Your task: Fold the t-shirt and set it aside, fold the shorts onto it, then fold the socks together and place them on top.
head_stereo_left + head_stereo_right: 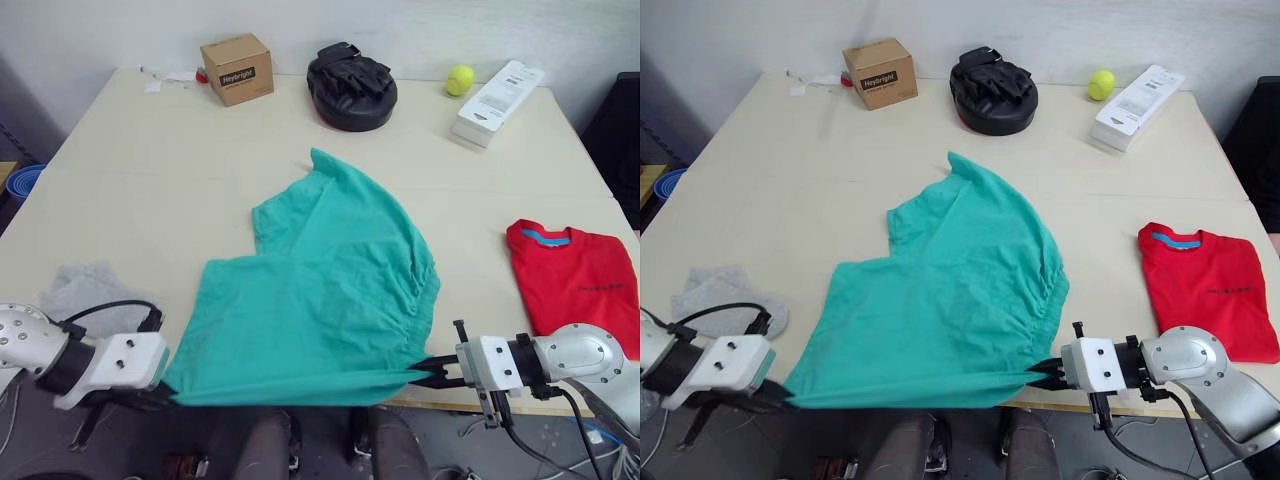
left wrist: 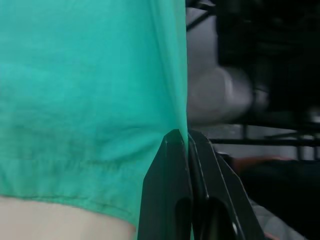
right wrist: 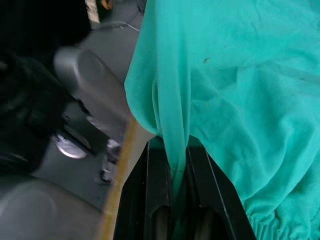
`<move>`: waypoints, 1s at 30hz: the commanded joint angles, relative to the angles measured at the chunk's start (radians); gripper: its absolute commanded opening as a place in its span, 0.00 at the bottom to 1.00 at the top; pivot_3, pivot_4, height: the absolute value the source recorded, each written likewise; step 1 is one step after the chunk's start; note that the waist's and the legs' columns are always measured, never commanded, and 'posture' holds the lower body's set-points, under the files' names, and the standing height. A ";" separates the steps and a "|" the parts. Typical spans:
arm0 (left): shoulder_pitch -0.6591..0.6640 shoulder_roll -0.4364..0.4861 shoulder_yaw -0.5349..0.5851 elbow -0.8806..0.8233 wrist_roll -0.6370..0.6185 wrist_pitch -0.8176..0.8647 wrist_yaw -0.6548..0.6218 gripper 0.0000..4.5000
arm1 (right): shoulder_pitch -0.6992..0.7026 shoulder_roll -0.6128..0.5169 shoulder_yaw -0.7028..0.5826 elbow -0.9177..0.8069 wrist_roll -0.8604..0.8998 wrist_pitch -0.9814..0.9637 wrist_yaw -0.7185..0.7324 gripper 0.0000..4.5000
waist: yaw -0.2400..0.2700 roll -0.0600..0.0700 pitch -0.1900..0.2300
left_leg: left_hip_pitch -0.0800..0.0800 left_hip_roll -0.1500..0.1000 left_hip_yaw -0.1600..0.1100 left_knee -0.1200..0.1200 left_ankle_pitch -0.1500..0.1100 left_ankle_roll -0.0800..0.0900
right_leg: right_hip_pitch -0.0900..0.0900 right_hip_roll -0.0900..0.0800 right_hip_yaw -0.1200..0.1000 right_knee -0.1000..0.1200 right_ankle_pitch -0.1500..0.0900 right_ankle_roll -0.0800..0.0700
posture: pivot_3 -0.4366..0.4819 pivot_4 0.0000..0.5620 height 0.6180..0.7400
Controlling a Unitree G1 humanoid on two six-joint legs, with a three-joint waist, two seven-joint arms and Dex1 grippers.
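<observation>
While the t-shirt lies folded at right, both end effectors, left and right, clamp the shorts; folding them is apparently underway; next, fold their near edge over toward the far side.

Only readable thing is "Heybright" on the black label of the cardboard box near the tabletop's far left corner; other print's too small.

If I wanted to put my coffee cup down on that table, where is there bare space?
Best is the wide bare strip of table between the cardboard box and the socks. There is also room between the shorts and the t-shirt, below the white box. The near edge is crowded: the left gripper and right gripper pinch the shorts there.
</observation>
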 commanded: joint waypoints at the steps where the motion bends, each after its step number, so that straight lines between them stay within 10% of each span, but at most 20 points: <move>1: 0.117 0.037 0.148 -0.003 0.033 0.059 -0.143 0.00 | 0.039 -0.054 -0.097 -0.011 0.057 0.095 0.053 0.00 | 0.000 0.000 0.000 | 0.000 0.000 0.000 0.000 0.000 0.000 | 0.000 0.000 0.000 0.000 0.000 0.000 | 0.48 0.27 1.00; 5: 0.165 0.113 0.223 0.053 -0.042 0.039 -0.175 0.00 | 0.084 -0.066 -0.129 -0.074 0.137 0.198 0.081 0.00 | 0.008 0.000 0.000 | -0.002 0.000 -0.002 0.000 0.000 -0.001 | -0.002 0.000 0.000 0.000 -0.001 -0.001 | 0.48 0.27 1.00; 9: -0.178 0.203 -0.023 0.293 -0.059 -0.087 -0.116 0.00 | 0.061 -0.027 -0.185 -0.070 0.222 0.310 0.036 0.00 | 0.012 -0.001 0.000 | -0.001 0.000 -0.002 0.000 0.000 -0.002 | -0.001 0.000 0.000 0.000 0.000 -0.001 | 0.48 0.27 1.00; 14: -1.243 -0.210 -0.565 0.763 0.227 -0.125 -0.082 0.00 | -0.015 0.015 -0.278 0.054 0.351 0.457 0.008 0.00 | 0.045 0.000 -0.002 | -0.001 -0.003 -0.001 0.000 0.003 0.002 | 0.000 0.001 0.000 0.002 0.001 0.000 | 0.48 0.27 1.00; 17: -1.589 -0.438 -0.679 1.090 0.363 -0.254 0.020 0.00 | -0.060 0.052 -0.328 0.118 0.406 0.541 -0.022 0.00 | 0.056 -0.009 -0.004 | -0.007 -0.006 0.000 0.000 0.009 0.005 | -0.003 0.006 -0.002 0.006 0.006 0.004 | 0.48 0.27 1.00; 22: -1.884 -0.724 -0.711 1.549 0.510 -0.572 0.399 0.00 | -0.092 0.128 -0.402 0.197 0.407 0.624 -0.129 0.00 | 0.035 -0.011 -0.004 | -0.018 -0.009 0.006 0.002 0.007 0.014 | -0.009 0.004 -0.005 -0.008 0.012 0.014 | 0.48 0.27 1.00; 30: -1.993 -0.927 -0.778 1.795 0.736 -0.813 0.927 0.00 | -0.019 0.197 -0.470 0.208 0.316 0.649 -0.248 0.00 | 0.027 -0.012 -0.003 | -0.021 -0.011 0.006 0.001 0.005 0.019 | -0.009 0.001 -0.006 -0.014 0.015 0.020 | 0.48 0.27 1.00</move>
